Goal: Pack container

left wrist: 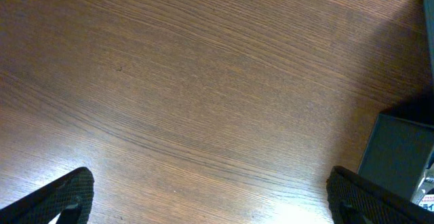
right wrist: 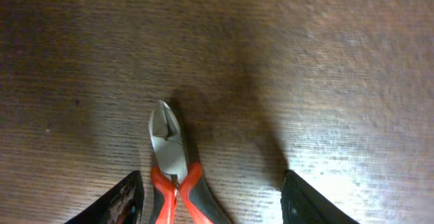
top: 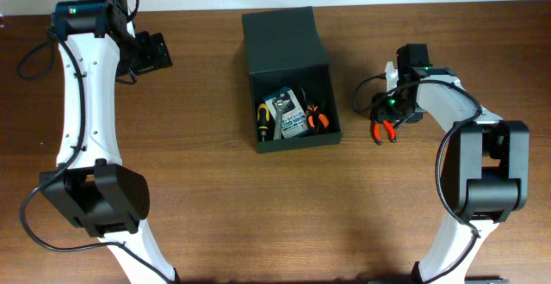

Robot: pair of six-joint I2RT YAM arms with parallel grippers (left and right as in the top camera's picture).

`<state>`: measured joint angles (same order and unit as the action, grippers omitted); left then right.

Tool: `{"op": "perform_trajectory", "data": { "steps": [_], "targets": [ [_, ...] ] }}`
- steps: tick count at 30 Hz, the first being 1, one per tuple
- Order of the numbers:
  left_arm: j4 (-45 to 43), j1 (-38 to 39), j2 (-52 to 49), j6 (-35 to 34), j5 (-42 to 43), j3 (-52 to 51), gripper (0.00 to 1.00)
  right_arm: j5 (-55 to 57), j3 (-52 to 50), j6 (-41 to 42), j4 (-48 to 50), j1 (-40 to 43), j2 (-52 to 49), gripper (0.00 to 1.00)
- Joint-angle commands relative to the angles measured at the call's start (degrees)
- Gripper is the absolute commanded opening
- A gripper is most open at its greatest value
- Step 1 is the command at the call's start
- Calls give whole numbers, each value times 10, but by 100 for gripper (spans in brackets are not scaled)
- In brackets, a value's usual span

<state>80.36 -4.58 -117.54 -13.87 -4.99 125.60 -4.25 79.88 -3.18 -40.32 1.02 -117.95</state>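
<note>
Right of the container (top: 297, 139), your wrist view shows pliers (right wrist: 169, 149) untouched inside the right gripper (right wrist: 211, 182), jaws apart; left gripper (left wrist: 210, 178) gapes over table (left wrist: 203, 75)

Overhead looks straight down on the whole worktop (top: 215, 215). Both wrist views face down, only the right close to the wood: the right shares the pliers (right wrist: 171, 153) with overhead, the left the container (left wrist: 397, 153).
</note>
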Motion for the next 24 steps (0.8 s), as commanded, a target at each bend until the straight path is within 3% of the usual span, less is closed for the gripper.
{"op": "perform_trajectory", "data": {
  "steps": [1,4,6,17,20,24],
  "targets": [
    [-1,-1,0,7,-9,9,99,-11,-11,-41,7,-4,-17,47],
    [-1,-1,0,7,-9,9,99,-9,-11,-41,-4,-10,-18,39],
    [-1,-1,0,7,-9,9,99,-4,-11,-41,-14,-14,-18,44],
    [-1,-1,0,7,-9,9,99,49,-11,-42,-40,-29,-18,44],
    [-1,-1,0,7,-8,9,99,57,-11,-56,-44,-29,-18,50],
    [-1,-1,0,7,-9,9,99,64,-11,-56,-42,-29,-18,46]
  ]
}}
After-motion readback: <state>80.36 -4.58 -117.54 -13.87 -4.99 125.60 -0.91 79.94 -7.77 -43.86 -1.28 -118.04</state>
